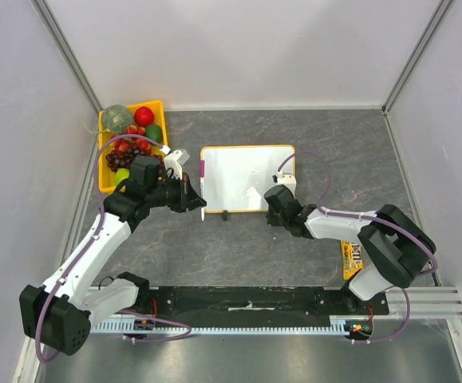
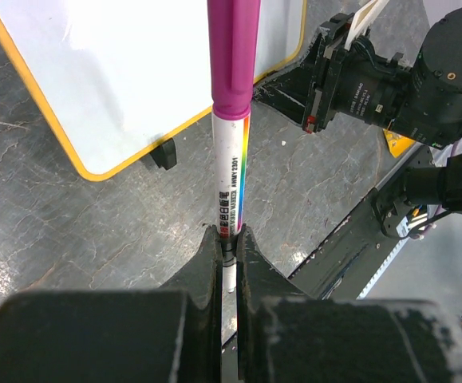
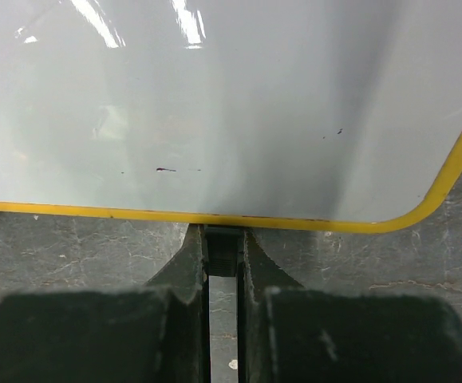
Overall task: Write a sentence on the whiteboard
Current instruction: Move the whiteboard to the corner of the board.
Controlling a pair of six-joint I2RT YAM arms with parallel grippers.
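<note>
The whiteboard (image 1: 246, 177) lies flat mid-table, white with a yellow-orange frame. Its surface (image 3: 215, 104) is blank apart from tiny specks, and no sentence shows on it. My left gripper (image 1: 192, 194) sits at the board's left edge, shut on a white marker (image 2: 232, 120) with a magenta cap on; the capped end points over the board (image 2: 135, 72). My right gripper (image 3: 223, 239) is at the board's near edge, shut on a small black clip (image 3: 223, 249) under the frame. A second clip (image 2: 163, 152) sits further left on that edge.
A yellow bin of toy fruit (image 1: 131, 140) stands at the back left, just behind the left arm. A yellow packet (image 1: 350, 259) lies by the right arm's base. The right arm's black wrist (image 2: 390, 80) shows in the left wrist view, close to the marker.
</note>
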